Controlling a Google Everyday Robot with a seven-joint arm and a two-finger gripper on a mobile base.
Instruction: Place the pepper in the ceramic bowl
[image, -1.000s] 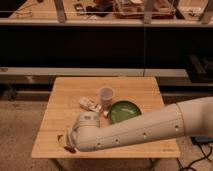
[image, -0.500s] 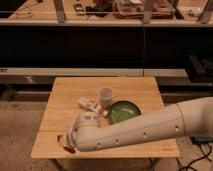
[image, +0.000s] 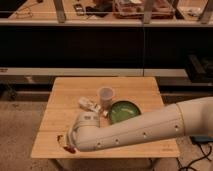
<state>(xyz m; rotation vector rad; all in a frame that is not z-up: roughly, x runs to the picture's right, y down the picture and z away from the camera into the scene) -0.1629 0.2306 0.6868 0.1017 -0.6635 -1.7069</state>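
Wooden table (image: 131, 88) edge: gripper (image: 64, 141) at red pepper (image: 69, 148), ceramic bowl (image: 123, 111) apart.

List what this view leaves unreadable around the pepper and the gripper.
- Pepper: only a dark red bit shows at the table's front-left corner; the arm's wrist covers the rest.
- Gripper: low at that corner, above the pepper; contact cannot be told.
- White blocks: partly behind the arm, count unclear.
- Shelf items along the top: too blurred to identify.
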